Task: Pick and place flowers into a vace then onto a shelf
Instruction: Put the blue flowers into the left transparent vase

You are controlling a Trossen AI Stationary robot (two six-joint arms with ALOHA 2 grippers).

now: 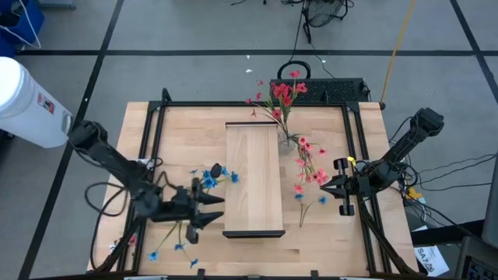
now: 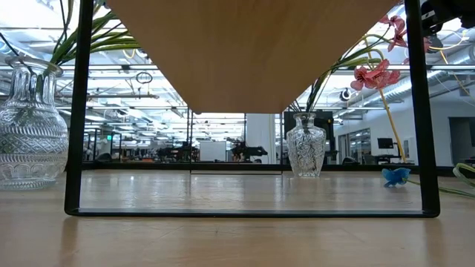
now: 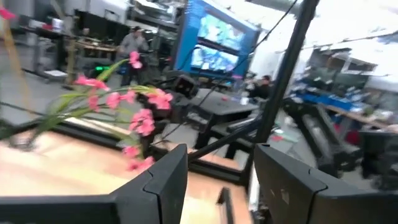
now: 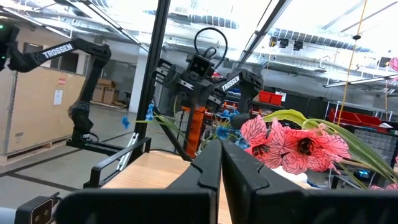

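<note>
"TROSSEN" was legible on the left arm (image 4: 59,51). Left pincer (image 1: 212,208), at the shelf's (image 1: 254,179) 9 o'clock, stood open; right pincer (image 1: 325,185), at 3 o'clock, was closed, empty.

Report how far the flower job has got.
Done: some red-pink flowers stand in a glass vase by the shelf's corner. In hand: no spray is clearly held; the left gripper is open near blue flowers, the right gripper shut beside red-pink sprays leaning out of the vase. Left: loose sprays lie on the table, and nothing stands on the shelf.
</note>
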